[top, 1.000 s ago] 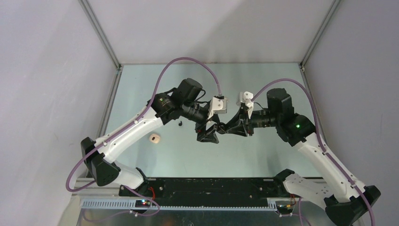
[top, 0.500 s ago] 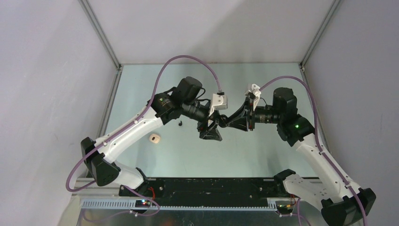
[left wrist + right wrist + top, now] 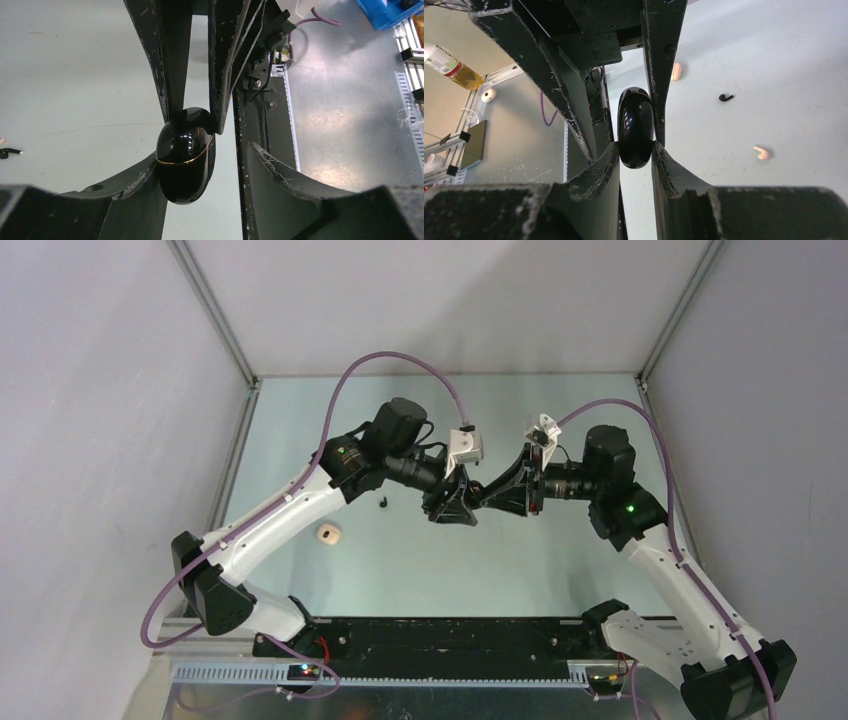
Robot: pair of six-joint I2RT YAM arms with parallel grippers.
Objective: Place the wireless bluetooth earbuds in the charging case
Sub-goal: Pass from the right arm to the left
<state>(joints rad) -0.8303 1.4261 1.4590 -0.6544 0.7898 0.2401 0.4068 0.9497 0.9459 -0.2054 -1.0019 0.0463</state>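
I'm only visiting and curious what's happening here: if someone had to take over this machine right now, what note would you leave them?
The right end effector is shut on the black case, held off the table.
The left end effector is open around the same case: one finger touches it, the other stands apart.
A black earbud and a beige earbud lie loose on the table.
Done: the case is picked up; its lid looks closed.
Left: open the case and put the earbuds in.
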